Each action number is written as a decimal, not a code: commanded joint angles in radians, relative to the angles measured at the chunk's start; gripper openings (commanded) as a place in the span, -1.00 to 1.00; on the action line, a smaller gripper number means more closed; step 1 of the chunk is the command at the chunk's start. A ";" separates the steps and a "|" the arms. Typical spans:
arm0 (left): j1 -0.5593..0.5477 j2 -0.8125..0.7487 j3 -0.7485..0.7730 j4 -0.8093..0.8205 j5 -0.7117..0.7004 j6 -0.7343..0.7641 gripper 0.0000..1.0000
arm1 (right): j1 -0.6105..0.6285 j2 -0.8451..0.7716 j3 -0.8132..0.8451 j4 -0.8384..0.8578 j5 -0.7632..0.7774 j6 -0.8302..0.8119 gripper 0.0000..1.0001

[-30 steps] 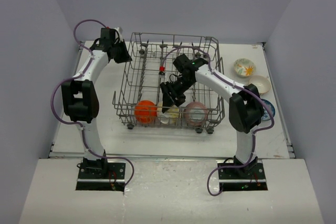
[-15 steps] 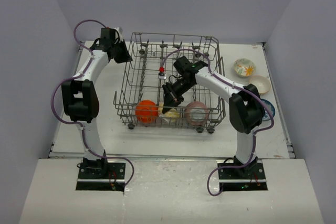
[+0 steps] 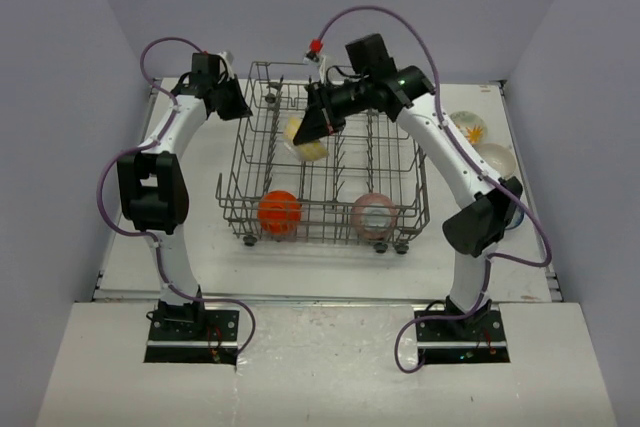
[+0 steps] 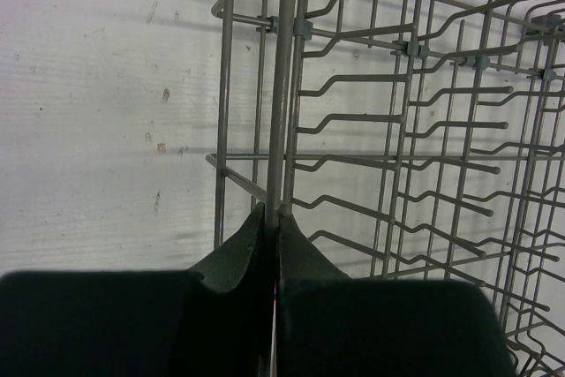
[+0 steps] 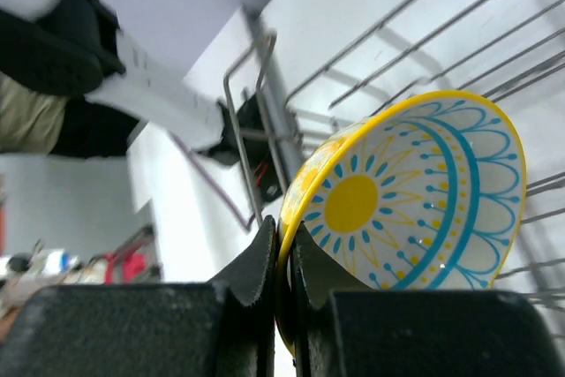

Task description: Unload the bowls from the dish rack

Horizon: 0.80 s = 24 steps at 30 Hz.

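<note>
The grey wire dish rack point(image 3: 250, 162) stands mid-table. My right gripper point(image 5: 284, 234) is shut on the rim of a cream-yellow bowl point(image 5: 415, 209) with a yellow and blue sun pattern inside, and holds it tilted in the air above the rack's back left part point(image 3: 306, 137). An orange bowl point(image 3: 279, 213) and a pink bowl point(image 3: 372, 214) stand on edge in the rack's front row. My left gripper point(image 4: 275, 214) is shut on the top rail of the dish rack's left side, towards the back.
To the right of the rack a white bowl with yellow floral marks point(image 3: 470, 128) and a pale bowl point(image 3: 497, 159) sit on the table, partly behind my right arm. Purple walls close in on three sides.
My right gripper closed on the cream-yellow bowl in the rack's front row and lifted it up and back, out of the rack. The left arm has stayed put.
</note>
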 commanded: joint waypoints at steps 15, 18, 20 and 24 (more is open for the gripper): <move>0.045 0.068 -0.041 -0.043 -0.101 -0.017 -1.00 | -0.311 -0.187 0.158 -0.002 1.055 0.133 -1.00; 0.045 0.074 -0.040 -0.040 -0.094 -0.017 -1.00 | -0.347 -0.214 0.101 -0.005 1.164 0.130 -1.00; 0.045 0.075 -0.038 -0.038 -0.094 -0.015 -1.00 | -0.366 -0.213 0.095 -0.025 1.224 0.130 -1.00; 0.045 0.078 -0.035 -0.038 -0.091 -0.014 -1.00 | -0.444 -0.191 0.052 -0.094 1.394 0.139 -1.00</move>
